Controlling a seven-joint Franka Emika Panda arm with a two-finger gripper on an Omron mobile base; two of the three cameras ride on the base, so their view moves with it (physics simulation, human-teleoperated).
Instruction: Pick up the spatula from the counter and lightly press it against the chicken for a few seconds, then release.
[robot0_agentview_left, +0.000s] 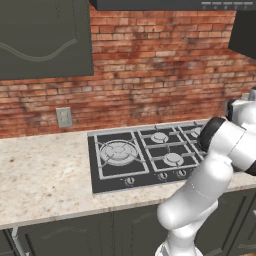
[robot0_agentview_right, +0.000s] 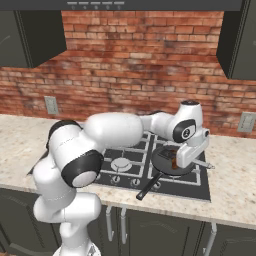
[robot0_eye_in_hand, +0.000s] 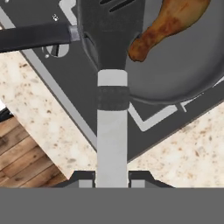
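- Hand view looks straight down the tool. The gripper (robot0_eye_in_hand: 112, 181) is clenched on the middle of the handle of a grey-handled spatula (robot0_eye_in_hand: 112, 105) with a black slotted blade. One fingertip sits on each side of the handle, so the spatula runs out in line with the hand.
- Gripping it there, I judge, keeps the hand off the cooking surface and lets the blade reach into the round dark frying pan (robot0_eye_in_hand: 188, 65).
- The blade lies over the side of the pan nearest the hand, just beside the thin end of the browned chicken drumstick (robot0_eye_in_hand: 168, 22). I cannot tell whether it bears on the meat.
- The pan's black handle (robot0_eye_in_hand: 30, 37) juts sideways over the black gas hob (robot0_eye_in_hand: 83, 96), apart from the spatula's shaft.
- Right base view adds the setting: the white arm (robot0_agentview_right: 115, 130) stretches across the hob and the hand tips down over the pan at the front right burner.
- Left base view has the arm's elbow in front of the pan. It does show the other burners bare and the speckled stone counter (robot0_agentview_left: 45, 175).
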